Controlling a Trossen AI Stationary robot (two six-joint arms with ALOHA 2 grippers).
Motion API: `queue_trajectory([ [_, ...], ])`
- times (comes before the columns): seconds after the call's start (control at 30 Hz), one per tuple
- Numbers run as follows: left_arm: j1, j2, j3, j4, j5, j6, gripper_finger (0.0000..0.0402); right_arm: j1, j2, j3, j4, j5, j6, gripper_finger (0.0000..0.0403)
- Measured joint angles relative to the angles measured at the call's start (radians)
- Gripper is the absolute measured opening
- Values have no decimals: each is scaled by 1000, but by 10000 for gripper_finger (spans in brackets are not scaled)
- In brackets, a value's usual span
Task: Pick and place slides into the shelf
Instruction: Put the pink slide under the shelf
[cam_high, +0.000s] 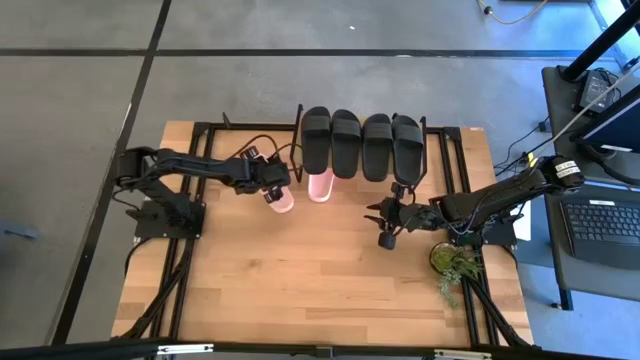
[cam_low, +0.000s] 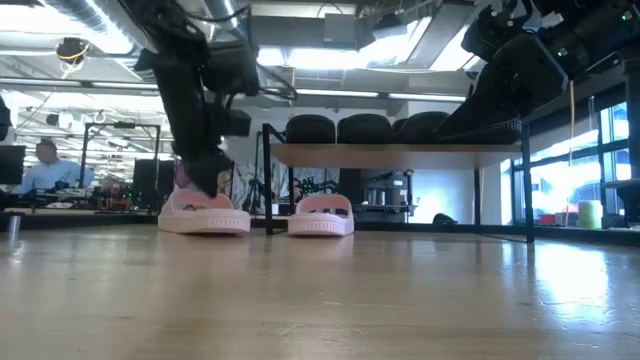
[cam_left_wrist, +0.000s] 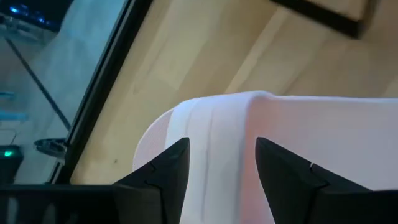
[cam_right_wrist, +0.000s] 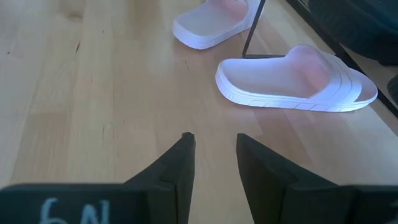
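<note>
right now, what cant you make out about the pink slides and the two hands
- Left hand grip: the left wrist view shows its fingers either side of a pink slide, but not whether they touch it; in the high view the arm covers that slide.
- Second pink slide: in the high view its far end is hidden under the shelf.
- Right hand: open over bare table; in the low view it is cut off at the top edge.

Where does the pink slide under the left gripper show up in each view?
High: pink slide left of the shelf, by the left gripper.
Low: at left, on the table.
Left wrist: fills the centre, fingers astride it.
Right wrist: the farther pink one, at top.
Shared landmark: the shelf's black leg.
</note>
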Motion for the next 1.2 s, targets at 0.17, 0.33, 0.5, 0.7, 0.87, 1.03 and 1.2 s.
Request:
queue_trajectory([
  [0.17,23,30,0,-7,-6,-27,174,-2,0,0,0,0,2,120],
  [0.33,49,63,0,-22,-8,-36,174,-2,0,0,3,0,3,120],
  [0.5,72,105,0,-38,-10,-35,174,-2,0,0,10,0,4,120],
  [0.7,74,105,0,-37,-10,-25,174,-2,0,1,12,0,4,120],
  [0.87,67,99,0,-30,-9,-25,174,-2,0,1,12,0,4,120],
  [1.03,66,99,0,-17,-8,-25,174,-2,0,1,11,0,4,120],
  [1.2,65,99,0,-17,-8,-50,150,-2,0,1,10,0,4,120],
])
